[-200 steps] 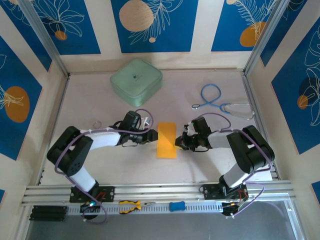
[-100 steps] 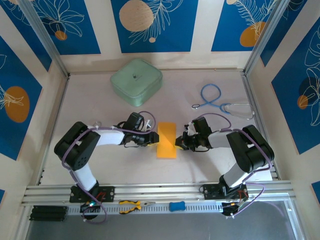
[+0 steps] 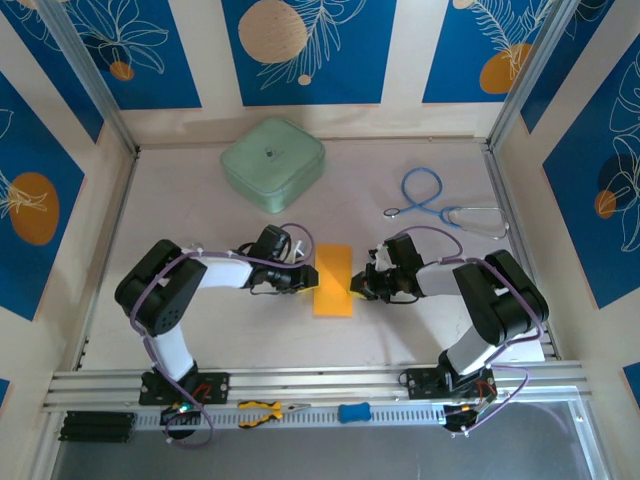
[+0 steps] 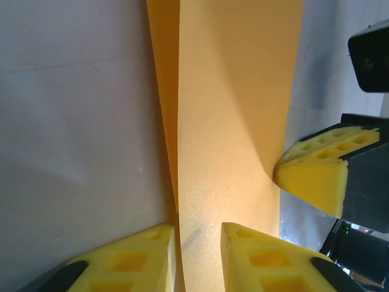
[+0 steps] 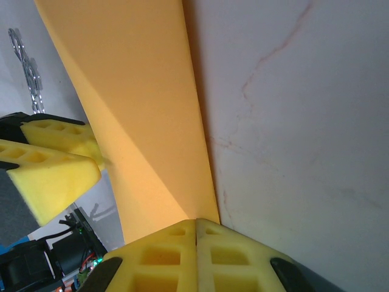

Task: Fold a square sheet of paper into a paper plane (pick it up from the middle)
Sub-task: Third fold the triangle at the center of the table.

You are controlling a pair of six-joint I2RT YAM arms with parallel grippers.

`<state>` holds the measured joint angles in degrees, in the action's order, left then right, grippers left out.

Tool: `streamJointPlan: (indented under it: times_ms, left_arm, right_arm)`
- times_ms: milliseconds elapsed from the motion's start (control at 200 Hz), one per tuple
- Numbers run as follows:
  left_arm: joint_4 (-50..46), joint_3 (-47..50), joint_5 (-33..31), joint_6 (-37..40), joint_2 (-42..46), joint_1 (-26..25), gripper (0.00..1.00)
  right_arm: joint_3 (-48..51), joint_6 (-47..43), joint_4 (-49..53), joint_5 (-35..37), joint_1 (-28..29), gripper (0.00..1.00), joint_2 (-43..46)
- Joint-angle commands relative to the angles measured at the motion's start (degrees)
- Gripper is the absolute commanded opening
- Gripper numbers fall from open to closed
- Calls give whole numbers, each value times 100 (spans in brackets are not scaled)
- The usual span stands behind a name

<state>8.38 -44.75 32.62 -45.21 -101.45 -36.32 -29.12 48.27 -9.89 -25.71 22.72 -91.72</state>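
From the top camera I see the sheet of paper point(image 3: 333, 281) lying on the counter point(image 3: 400, 330) between my two arms. It is folded to a narrow orange rectangle. The left gripper point(image 3: 308, 281) is at its left long edge and the right gripper point(image 3: 356, 285) is at its right long edge, opposite to each other. Farther back, well apart from the paper, are the mint-green case point(image 3: 272, 163) and the blue stethoscope point(image 3: 436, 200). The yellow-handled pliers point(image 3: 262, 410) lie on the front rail.

The top camera does not tell me how the jaws stand, but the wrist cameras do. In the left wrist view the left jaws are a little spread, and the paper reaches into the gap between the yellow foam pads point(image 4: 130, 258). There I also see two layers of paper, the upper one lifted. In the right wrist view the right jaws are pressed together, pinching the paper's edge where it meets their seam.
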Motion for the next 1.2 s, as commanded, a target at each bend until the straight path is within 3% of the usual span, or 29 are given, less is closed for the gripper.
streamJointPlan:
  times_ms: [0, 400, 570, 790, 870, 995, 1195]
  left_arm:
    - [56, -99, 157, -23, -77, -71, 22]
    - [232, 44, 32, -234, 177, -76, 9]
    - [223, 166, -167, -376, 412, -62, 4]
    - [106, 272, -282, -722, 591, -29, 0]
    - [212, 330, -256, -844, 637, -18, 0]
    - [356, 353, -156, -983, 645, -1, 0]
    - [396, 336, -72, -1023, 673, 12, 0]
  right_arm:
    - [100, -81, 193, 234, -7, 7, -143]
    - [56, -173, 295, 236, -18, 9, -109]
    - [92, -365, 101, 58, -13, 19, 269]
    - [13, -686, 513, 329, 114, 42, 1218]
    - [-133, -972, 889, 769, 423, 53, 1526]
    - [-192, -1639, 1118, 1911, 1202, 54, 1912]
    - [556, -3230, -244, 3644, 2582, 62, 2476]
